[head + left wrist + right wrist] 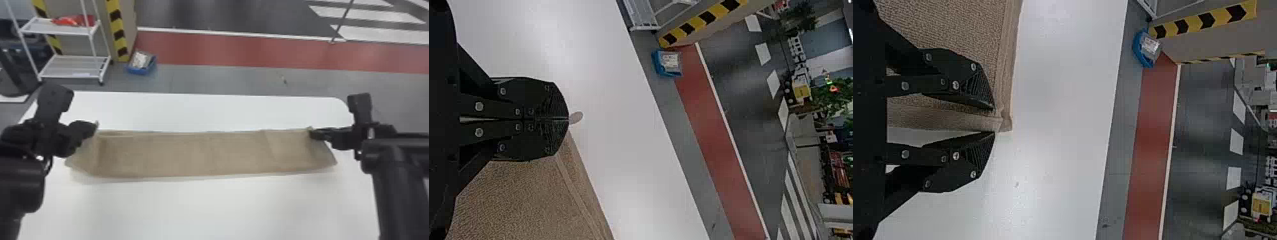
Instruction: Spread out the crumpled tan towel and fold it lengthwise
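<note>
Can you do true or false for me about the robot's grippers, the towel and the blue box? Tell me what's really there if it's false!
1. The tan towel lies in a long strip on the white table. True.
2. The left gripper is at one end of the towel, the right gripper at the other. True.
3. The right gripper's fingers are pressed together. False: there is a gap between them.
4. The blue box is on the floor. True.
5. The towel is scrunched into a ball. False: it is stretched out long.

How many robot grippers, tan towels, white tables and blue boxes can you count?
Grippers: 2 (left gripper, right gripper)
Tan towel: 1
White table: 1
Blue box: 1
Total: 5
</note>
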